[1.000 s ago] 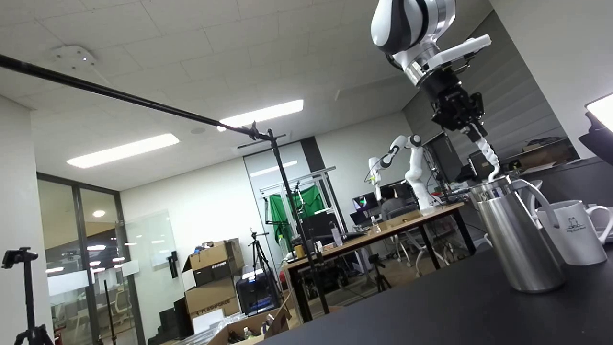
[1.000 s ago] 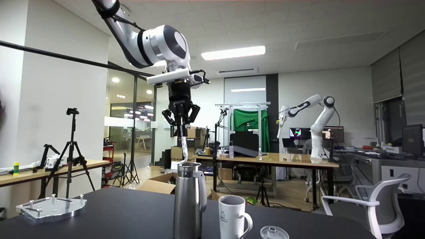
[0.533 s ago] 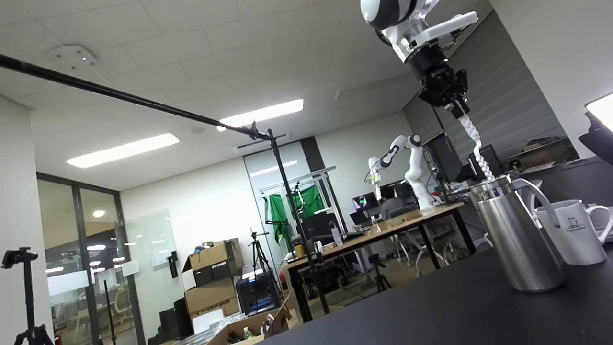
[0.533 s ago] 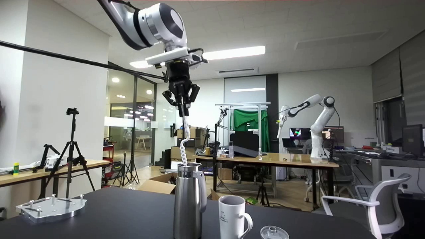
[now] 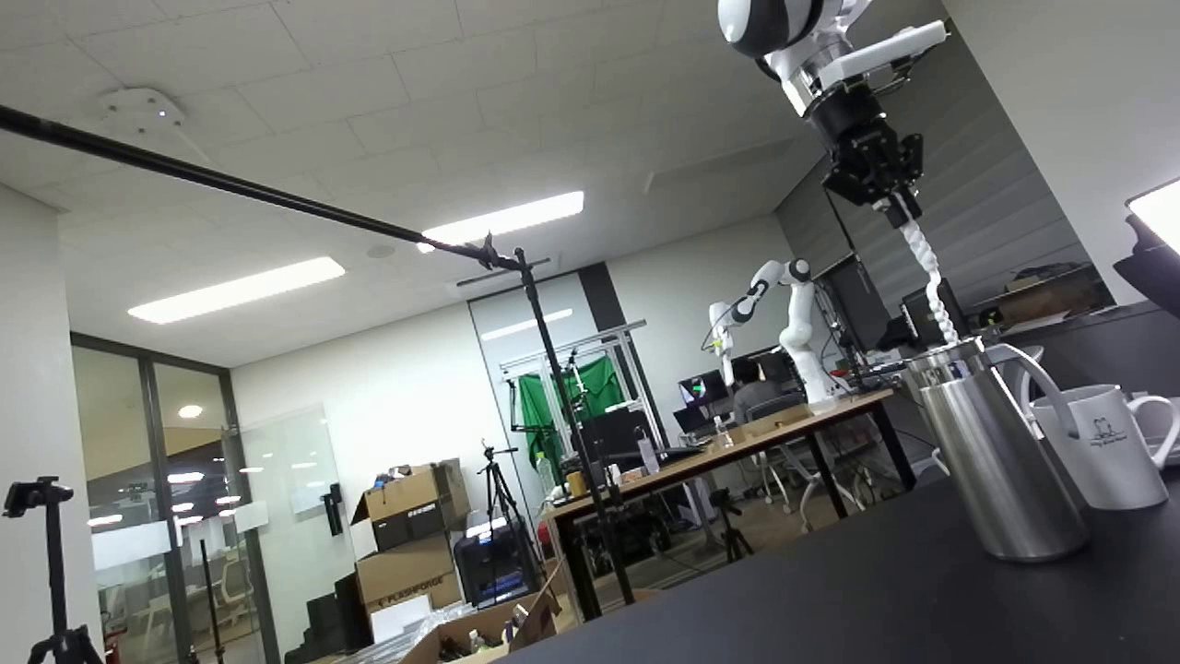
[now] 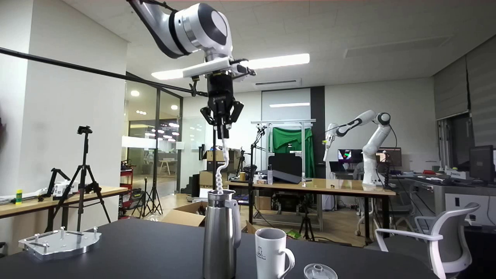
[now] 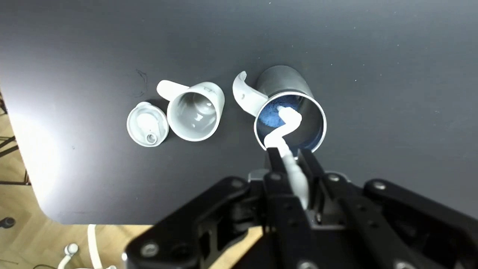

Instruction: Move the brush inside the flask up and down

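The brush (image 5: 931,277) is a white twisted, bent rod that shows in both exterior views (image 6: 224,155). Its lower part is inside the flask (image 5: 1000,475), a steel bottle with a handle that stands upright on the dark table, also in an exterior view (image 6: 219,242). My gripper (image 5: 902,214) is shut on the brush's upper end, well above the flask's mouth (image 6: 223,133). In the wrist view the brush (image 7: 279,138) runs from between the fingertips (image 7: 291,155) down into the flask (image 7: 284,80). Blue bristles show inside it; the brush's lower tip is hidden.
A white mug (image 6: 267,254) stands close beside the flask, also in the wrist view (image 7: 194,112). A clear round lid (image 7: 147,125) lies by the mug. A metal plate with posts (image 6: 60,244) lies at the table's side. A black pole (image 6: 97,71) crosses behind the arm.
My gripper has risen from one second ago, drawing more of the brush out of the flask. Since half a second ago it has shifted right in both exterior views. The flask stands still.
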Controlling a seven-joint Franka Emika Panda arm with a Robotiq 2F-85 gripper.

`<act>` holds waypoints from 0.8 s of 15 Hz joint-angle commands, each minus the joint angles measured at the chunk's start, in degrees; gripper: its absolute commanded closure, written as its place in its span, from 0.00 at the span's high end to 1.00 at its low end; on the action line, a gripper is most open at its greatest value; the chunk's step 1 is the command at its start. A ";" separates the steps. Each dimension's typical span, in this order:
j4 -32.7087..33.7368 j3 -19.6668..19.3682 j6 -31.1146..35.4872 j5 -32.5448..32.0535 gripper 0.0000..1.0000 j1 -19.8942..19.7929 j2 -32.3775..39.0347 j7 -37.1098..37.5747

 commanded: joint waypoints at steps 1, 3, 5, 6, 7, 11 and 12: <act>0.81 -0.51 1.02 2.02 0.04 -0.48 5.00 0.80; 0.84 -0.62 0.84 2.25 0.04 -0.49 6.58 1.19; 0.83 -0.50 0.56 2.12 0.04 -0.35 5.69 0.79; 1.08 -0.48 -0.16 1.88 0.04 -0.24 4.97 0.78; 1.63 -0.48 -1.40 1.42 0.04 -0.09 3.79 0.95; 4.53 -0.52 -4.72 -0.86 0.04 0.30 0.32 1.73; 5.13 -0.54 -4.85 -0.44 0.04 0.11 0.14 1.36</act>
